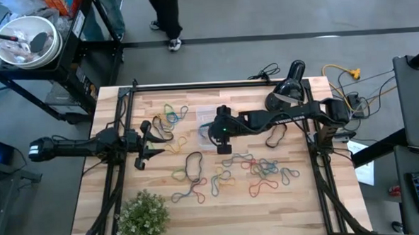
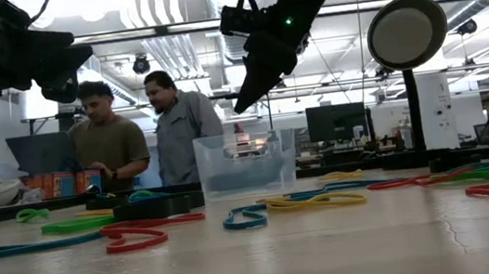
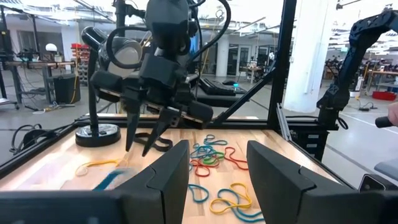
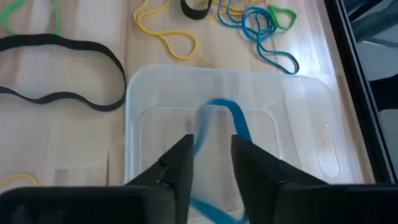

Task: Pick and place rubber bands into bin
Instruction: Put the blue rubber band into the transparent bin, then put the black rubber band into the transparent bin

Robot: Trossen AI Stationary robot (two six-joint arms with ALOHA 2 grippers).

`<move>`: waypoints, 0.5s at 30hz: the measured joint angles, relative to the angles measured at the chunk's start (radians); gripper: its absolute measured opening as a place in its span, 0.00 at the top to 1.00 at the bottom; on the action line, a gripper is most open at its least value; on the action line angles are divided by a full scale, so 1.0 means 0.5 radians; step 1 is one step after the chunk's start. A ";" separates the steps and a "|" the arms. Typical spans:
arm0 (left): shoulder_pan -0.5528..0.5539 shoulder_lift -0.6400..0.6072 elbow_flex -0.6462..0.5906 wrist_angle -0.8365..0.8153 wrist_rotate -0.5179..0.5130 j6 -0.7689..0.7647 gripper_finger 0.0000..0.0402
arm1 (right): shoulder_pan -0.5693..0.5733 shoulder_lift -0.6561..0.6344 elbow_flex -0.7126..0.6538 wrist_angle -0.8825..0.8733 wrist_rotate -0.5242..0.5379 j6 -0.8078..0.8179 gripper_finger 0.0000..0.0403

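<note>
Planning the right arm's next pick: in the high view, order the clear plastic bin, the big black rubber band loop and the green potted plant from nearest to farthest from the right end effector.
1. Clear plastic bin: directly beneath the right end effector.
2. Big black rubber band loop: just left, nearer the front edge.
3. Green potted plant: front-left corner.

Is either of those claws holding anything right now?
The right gripper, above the bin, has a blue band between its parted fingers; whether it is gripped or already released cannot be told. The left gripper is open and empty.
</note>
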 joint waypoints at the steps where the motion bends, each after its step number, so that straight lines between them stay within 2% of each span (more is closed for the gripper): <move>1: -0.001 0.001 0.000 0.002 -0.002 0.000 0.64 | 0.001 -0.003 0.000 0.000 0.000 -0.013 0.70; 9: -0.001 0.056 0.008 -0.128 -0.117 0.000 0.64 | 0.070 -0.165 0.001 -0.120 0.008 -0.128 0.62; 12: -0.001 0.115 0.087 -0.410 -0.308 -0.037 0.64 | 0.101 -0.256 0.001 -0.336 0.010 -0.092 0.62; 15: 0.000 0.223 0.169 -0.584 -0.406 -0.131 0.64 | 0.132 -0.345 -0.001 -0.622 0.019 -0.027 0.63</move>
